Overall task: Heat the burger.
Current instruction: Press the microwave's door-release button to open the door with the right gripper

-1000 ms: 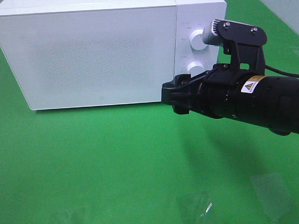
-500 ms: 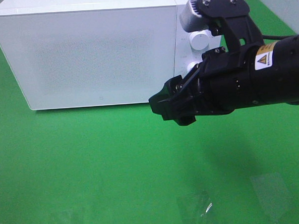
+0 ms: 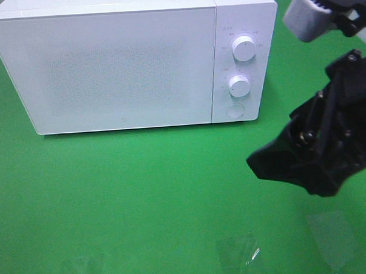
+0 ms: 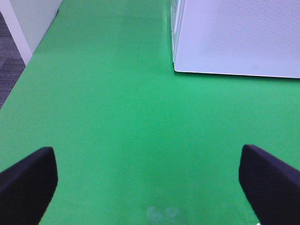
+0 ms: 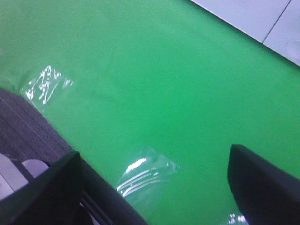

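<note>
From high up, the right arm (image 3: 343, 127) hung at 4 o'clock. Its right gripper (image 3: 260, 164) tilted toward 8 o'clock above the green surface (image 3: 143, 193), apart from the closed microwave (image 3: 125, 60) at 11 o'clock. In the left wrist view, the left gripper (image 4: 149, 187) stood wide apart and empty. In the right wrist view, the fingers (image 5: 262, 183) were spread with nothing between them. Where the burger was could not be told.

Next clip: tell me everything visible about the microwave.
The microwave is a white, boxy unit with a smooth, plastic-looking shell. It stands upright and level on the green table surface, its front facing the exterior camera. The wide door is shut, and its speckled, frosted panel hides the inside. A narrow control strip on the right carries an upper knob, a lower knob and a round button below them. Only the table touches it.
</note>
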You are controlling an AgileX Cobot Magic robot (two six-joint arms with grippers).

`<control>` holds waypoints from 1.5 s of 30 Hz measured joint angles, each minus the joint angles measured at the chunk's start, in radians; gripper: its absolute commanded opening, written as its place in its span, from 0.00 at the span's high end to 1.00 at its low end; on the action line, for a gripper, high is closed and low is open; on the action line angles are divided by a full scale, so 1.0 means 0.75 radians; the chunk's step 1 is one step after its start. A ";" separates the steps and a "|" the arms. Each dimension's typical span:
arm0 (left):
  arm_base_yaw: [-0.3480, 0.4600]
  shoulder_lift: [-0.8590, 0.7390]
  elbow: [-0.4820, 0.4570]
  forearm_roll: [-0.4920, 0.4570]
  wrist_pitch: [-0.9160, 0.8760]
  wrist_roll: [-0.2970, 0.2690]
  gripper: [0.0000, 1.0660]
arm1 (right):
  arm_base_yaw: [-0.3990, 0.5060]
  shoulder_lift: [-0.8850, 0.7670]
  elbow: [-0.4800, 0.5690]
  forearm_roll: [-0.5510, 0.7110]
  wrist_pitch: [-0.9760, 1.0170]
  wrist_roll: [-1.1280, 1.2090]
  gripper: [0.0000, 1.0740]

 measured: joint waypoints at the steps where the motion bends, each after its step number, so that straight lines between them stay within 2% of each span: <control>1: 0.000 0.000 0.000 0.000 0.000 0.000 0.05 | 0.000 -0.041 0.000 -0.021 0.076 0.008 0.25; 6: 0.000 0.000 0.000 0.000 0.000 0.000 0.05 | 0.000 -0.111 0.000 -0.069 0.173 0.041 0.26; 8: 0.000 0.000 0.000 0.000 0.000 0.000 0.05 | 0.000 -0.259 0.009 -0.143 0.232 0.080 0.26; 13: 0.000 0.000 0.000 0.000 0.000 0.000 0.05 | -0.017 -0.389 0.051 -0.189 0.237 0.127 0.26; 15: 0.000 0.000 0.000 0.000 0.000 0.000 0.05 | -0.149 -0.548 0.131 -0.224 0.276 0.167 0.27; 16: 0.000 0.000 0.000 0.000 0.000 0.000 0.05 | -0.149 -0.548 0.131 -0.224 0.276 0.167 0.27; 17: 0.000 0.000 0.000 0.000 0.000 0.000 0.05 | -0.227 -0.621 0.156 -0.229 0.296 0.169 0.27; 18: 0.000 0.000 0.000 0.000 0.000 0.000 0.05 | -0.227 -0.621 0.156 -0.229 0.296 0.169 0.27; 19: 0.000 0.000 0.000 0.000 0.000 0.000 0.05 | -0.321 -0.704 0.173 -0.233 0.303 0.169 0.27; 22: 0.000 0.000 0.000 0.000 0.000 0.000 0.05 | -0.365 -0.744 0.179 -0.233 0.308 0.172 0.28; 24: 0.000 0.000 0.000 0.000 0.000 0.000 0.05 | -0.524 -0.897 0.209 -0.233 0.323 0.207 0.29; 25: 0.000 0.000 0.000 0.000 0.000 0.000 0.05 | -0.524 -0.897 0.209 -0.233 0.323 0.207 0.29; 26: 0.000 0.000 0.000 0.000 0.000 0.000 0.05 | -0.588 -0.961 0.227 -0.235 0.328 0.212 0.29; 29: 0.000 0.000 0.000 0.000 0.000 0.000 0.05 | -0.623 -0.995 0.237 -0.235 0.329 0.212 0.29; 31: 0.000 0.000 0.000 0.000 0.000 0.000 0.05 | -0.736 -1.111 0.277 -0.233 0.329 0.216 0.29; 36: 0.000 0.000 0.000 0.000 0.000 0.000 0.05 | -0.833 -1.232 0.307 -0.232 0.341 0.216 0.29; 45: 0.000 0.000 0.000 0.000 0.000 0.000 0.05 | -0.933 -1.343 0.317 -0.223 0.367 0.217 0.29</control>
